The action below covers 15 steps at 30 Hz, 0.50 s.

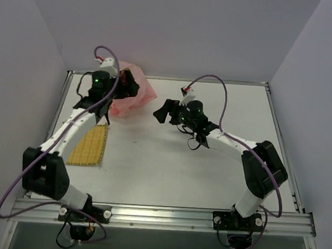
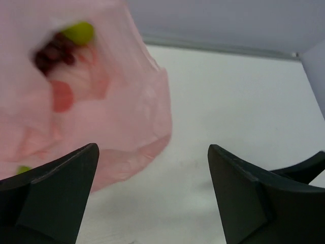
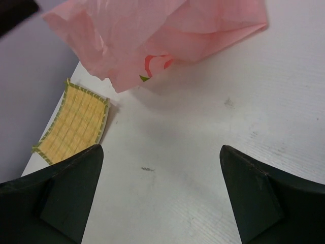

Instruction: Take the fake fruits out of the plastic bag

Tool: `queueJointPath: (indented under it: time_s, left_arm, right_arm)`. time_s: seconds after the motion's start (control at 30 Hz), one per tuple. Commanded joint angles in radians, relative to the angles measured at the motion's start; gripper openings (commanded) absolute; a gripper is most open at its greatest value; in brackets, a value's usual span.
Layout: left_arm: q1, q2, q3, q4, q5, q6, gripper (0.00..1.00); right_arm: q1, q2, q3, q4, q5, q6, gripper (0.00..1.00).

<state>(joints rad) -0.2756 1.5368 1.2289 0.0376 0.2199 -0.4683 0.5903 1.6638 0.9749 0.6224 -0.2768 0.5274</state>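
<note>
The pink plastic bag (image 1: 144,92) lies crumpled at the back left of the table. In the left wrist view the bag (image 2: 127,112) fills the left side, and fake fruits show blurred through it: a yellow-green one (image 2: 78,32), a dark red one (image 2: 53,54) and a red one (image 2: 62,96). My left gripper (image 1: 131,88) is at the bag's near-left side; it is open and empty (image 2: 152,152), and the bag's lower edge is beside its left finger. My right gripper (image 1: 160,111) hovers right of the bag, open and empty (image 3: 161,151), with the bag (image 3: 162,35) ahead of it.
A flat yellow woven mat (image 1: 90,145) lies on the left of the white table, near the left arm; it also shows in the right wrist view (image 3: 73,122). Grey walls enclose the table on three sides.
</note>
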Motion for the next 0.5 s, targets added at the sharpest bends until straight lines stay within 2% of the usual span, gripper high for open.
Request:
queueJointPath:
  time_s: [0.0,0.07,0.13,0.27,0.4,0.47]
  left_arm:
    - [0.113,-0.176,0.058,-0.128,-0.146,0.063,0.88]
    - [0.192,-0.191,0.038,-0.146,-0.188,0.031,0.91]
    - [0.245,-0.175,0.024,-0.145,-0.156,-0.006,0.94]
    - [0.341,0.001,0.127,-0.205,-0.051,0.029,0.95]
    - [0.354,0.146,0.221,-0.214,0.099,0.106,0.97]
    - [0.355,0.204,0.259,-0.194,0.165,0.126,0.95]
  right_arm:
    - [0.037,0.051,0.073,0.068,0.063,-0.001,0.95]
    - [0.054,0.088,0.103,0.091,0.080,-0.001,0.97]
    - [0.077,0.115,0.158,0.086,0.097,-0.007,0.98]
    - [0.118,0.184,0.273,0.034,0.128,-0.052,1.00]
    - [0.141,0.278,0.427,-0.041,0.157,-0.082,1.00]
    - [0.149,0.339,0.497,-0.076,0.152,-0.101,1.00]
